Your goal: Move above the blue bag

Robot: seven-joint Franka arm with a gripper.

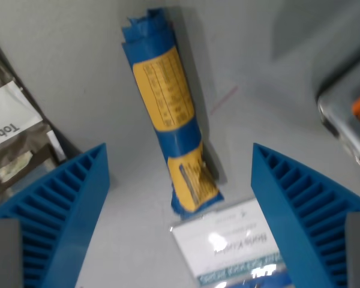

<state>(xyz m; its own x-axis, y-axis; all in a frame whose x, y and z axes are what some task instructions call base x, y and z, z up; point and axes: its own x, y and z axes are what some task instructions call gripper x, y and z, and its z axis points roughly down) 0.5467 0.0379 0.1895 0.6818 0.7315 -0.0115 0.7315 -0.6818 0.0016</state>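
claw (180, 198) fingers apart, empty | blue bag (168, 114) lies betw. them below (roughly centred) | hover approx. done, prob. small trim left

A grey table (84, 72) carries the blue bag (171, 114), a brown packet (12, 138) and a white card (231, 246).

I am looking at what seems a lab test bench rather than a home: a plain grey tabletop (78, 72) is carrying loose retail packets, a blue bag (168, 114), a brownish foil pouch (12, 138), a glossy white card (234, 246), and a blurred shiny pack (348, 114).
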